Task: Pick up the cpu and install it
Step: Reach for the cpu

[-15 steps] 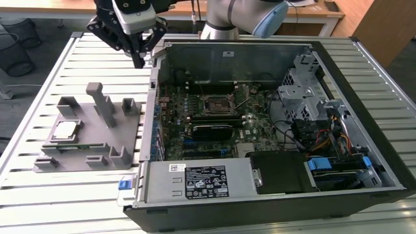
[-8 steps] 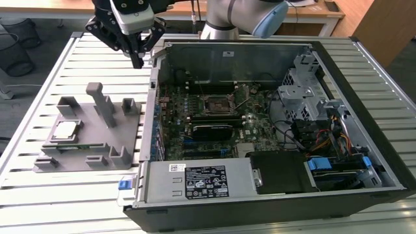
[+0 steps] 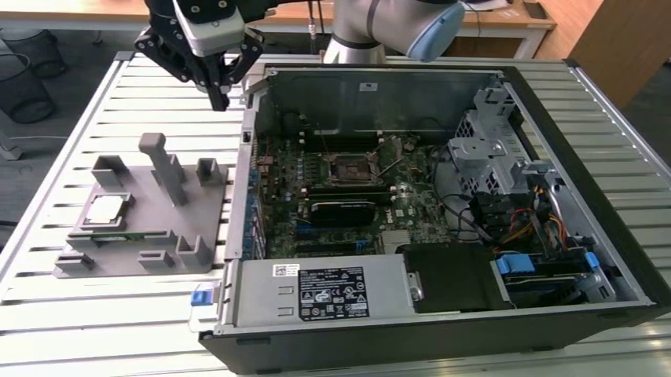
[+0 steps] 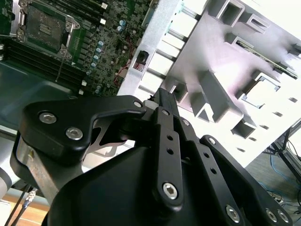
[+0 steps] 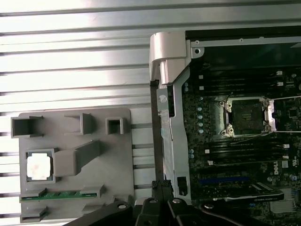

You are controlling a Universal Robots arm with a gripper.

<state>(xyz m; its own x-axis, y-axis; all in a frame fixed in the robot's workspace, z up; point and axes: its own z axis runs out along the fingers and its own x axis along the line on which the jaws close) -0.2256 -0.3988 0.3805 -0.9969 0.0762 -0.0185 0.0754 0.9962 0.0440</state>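
Cpu (image 5: 38, 166) in grey fixture (image 5: 70, 129), first wrist view

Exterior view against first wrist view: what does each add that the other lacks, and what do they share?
Exterior view adds: the arm's silver-and-blue body, the labelled power supply and the drive cage.

First wrist view adds: a straight-down look into the hollow pockets of the fixture.

Shared: the cpu seated in the grey fixture, the motherboard socket, and the shut end effector beside the case wall.
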